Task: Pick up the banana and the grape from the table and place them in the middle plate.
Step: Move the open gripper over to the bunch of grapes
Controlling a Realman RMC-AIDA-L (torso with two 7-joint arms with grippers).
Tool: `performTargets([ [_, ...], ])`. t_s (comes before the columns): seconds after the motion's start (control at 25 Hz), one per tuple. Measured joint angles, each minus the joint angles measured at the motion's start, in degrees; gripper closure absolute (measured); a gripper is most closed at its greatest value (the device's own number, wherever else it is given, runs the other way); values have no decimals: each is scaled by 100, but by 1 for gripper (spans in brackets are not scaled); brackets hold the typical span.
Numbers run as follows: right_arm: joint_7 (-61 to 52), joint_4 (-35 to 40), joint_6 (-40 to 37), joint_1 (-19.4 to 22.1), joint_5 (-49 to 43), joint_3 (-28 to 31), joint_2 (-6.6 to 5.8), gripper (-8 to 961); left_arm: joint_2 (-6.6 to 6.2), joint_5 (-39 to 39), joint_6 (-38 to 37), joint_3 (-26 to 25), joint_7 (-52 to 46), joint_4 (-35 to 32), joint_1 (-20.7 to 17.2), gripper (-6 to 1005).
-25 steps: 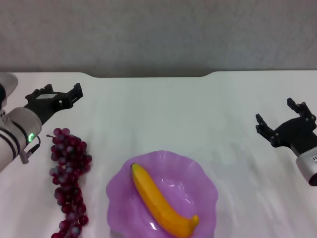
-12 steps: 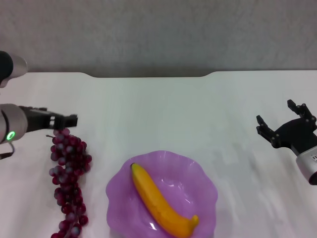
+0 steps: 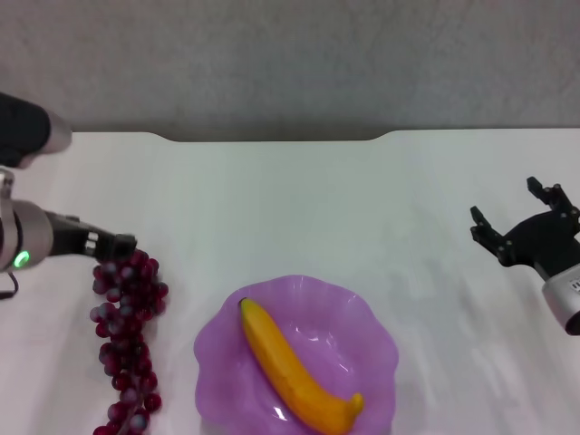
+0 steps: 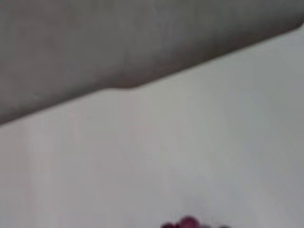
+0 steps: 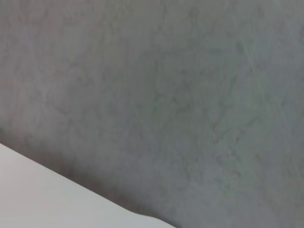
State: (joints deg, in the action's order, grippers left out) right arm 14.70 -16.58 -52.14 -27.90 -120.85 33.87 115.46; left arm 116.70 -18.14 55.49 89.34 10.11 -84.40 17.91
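**Banana's in the plate, grapes still out on the table**

Biggest thing you've got is the table, plain white with a notch cut in its far edge, and a grey wall behind it. Nothing sits between the fruit and the plate, so your path across looks open.

The middle plate sits at the near centre, purple with a wavy rim. The banana lies diagonally inside it, greenish tip toward the left rim, other end down by the near right rim. That's the only thing in it.

The grape bunch is stretched out on the table left of the plate, close to it but not touching.

Your left gripper is raised over the far end of the bunch. You can't tell from here whether its fingers are spread or pinched. Your right gripper hovers well off to the right, fingers spread apart, holding nothing.

The left wrist view only catches a few grapes at its edge plus table and notch. The right wrist view is nearly all wall with a sliver of table.
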Motion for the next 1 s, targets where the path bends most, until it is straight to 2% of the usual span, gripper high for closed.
performTargets([
  [0.32,-11,57,-53,59,29,73,2,72,-10,55,228,127,-11,690,302,178],
  [0.72,5,58,-54,58,27,83,3,72,-4,4,202,141,55,1202,332,180],
  [1.0,3,66,-49,49,32,81,2,71,7,-328,292,159,373,1728,517,181],
])
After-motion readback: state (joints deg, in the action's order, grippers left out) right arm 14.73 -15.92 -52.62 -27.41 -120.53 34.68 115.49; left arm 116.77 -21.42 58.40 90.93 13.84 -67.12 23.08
